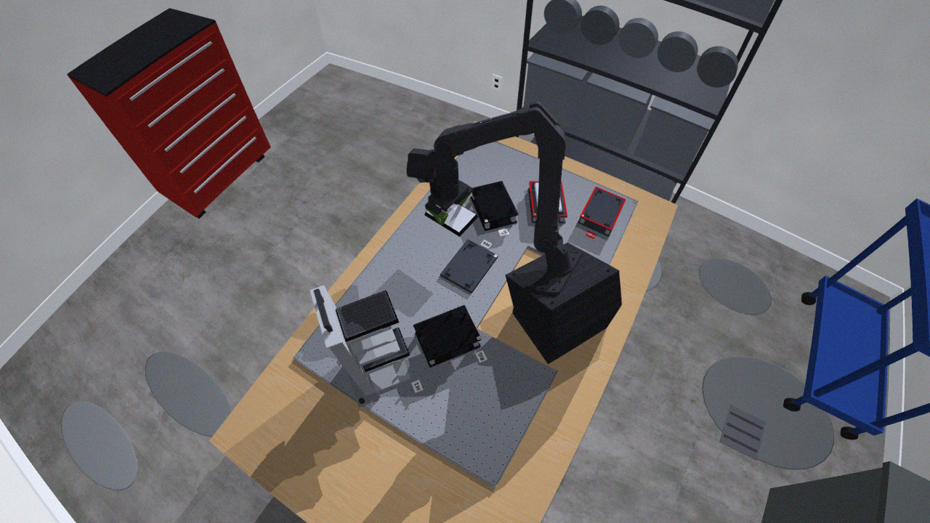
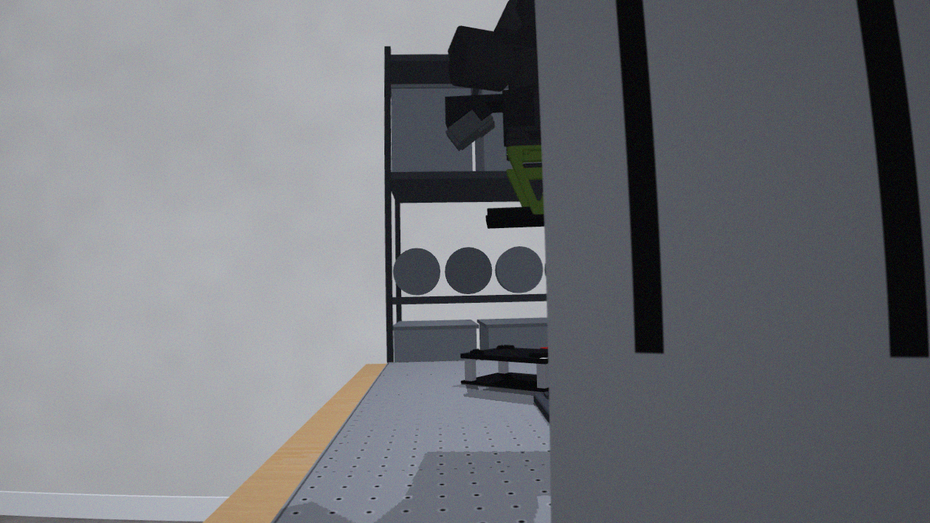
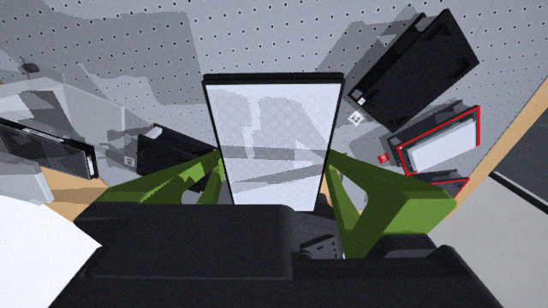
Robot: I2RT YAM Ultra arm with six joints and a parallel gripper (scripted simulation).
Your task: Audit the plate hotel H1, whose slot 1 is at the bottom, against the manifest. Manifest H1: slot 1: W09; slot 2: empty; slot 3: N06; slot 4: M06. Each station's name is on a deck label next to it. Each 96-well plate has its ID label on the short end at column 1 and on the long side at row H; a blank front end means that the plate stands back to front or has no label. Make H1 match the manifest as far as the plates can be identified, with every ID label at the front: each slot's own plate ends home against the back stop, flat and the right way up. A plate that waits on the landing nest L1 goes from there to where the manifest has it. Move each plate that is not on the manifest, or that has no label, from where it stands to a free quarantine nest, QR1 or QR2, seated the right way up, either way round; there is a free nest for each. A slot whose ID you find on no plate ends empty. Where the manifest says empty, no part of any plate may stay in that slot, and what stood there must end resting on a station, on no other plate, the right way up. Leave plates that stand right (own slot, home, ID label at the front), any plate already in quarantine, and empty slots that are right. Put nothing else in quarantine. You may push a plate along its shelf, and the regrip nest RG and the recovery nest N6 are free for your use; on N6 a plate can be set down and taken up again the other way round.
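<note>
Surface: a wooden bench carries a grey perforated deck plate (image 1: 468, 416); every station stands on this plate.
Arm: it rises from a black pedestal (image 1: 588, 325) at about 3 o'clock on the surface, arches up and over toward 11 o'clock, and its wrist points down above the far left part of the deck.
Hotel H1: the grey shelf tower (image 1: 331, 325) stands at about 8 o'clock; a dark plate lies on its top shelf and another shows on a lower shelf, labels unreadable.
Nests: in the top view, one black nest (image 1: 447, 335) sits just right of the hotel, a grey one (image 1: 469, 265) near the middle, a black one (image 1: 494, 203) at 12 o'clock, and two red-rimmed nests at 1 o'clock, the right one (image 1: 602, 208) bare.
Pincer: the green-fingered pincer (image 3: 274, 171) is clamped across the long sides of a carried plate, fingers spread wide.
Carried plate: a white-faced, black-rimmed well plate (image 3: 270, 141) held aloft, well above the deck, just left of the 12 o'clock nest.
Wrist view only: faint well circles on the plate's face, and a white-topped plate in the left red-rimmed nest (image 3: 441, 143), which the arm mostly hides from above.
Exterior view only: the hotel's side wall (image 2: 734, 260) fills the right half; beyond it the held plate's black edge (image 2: 514, 218) hangs level, high over the deck.
</note>
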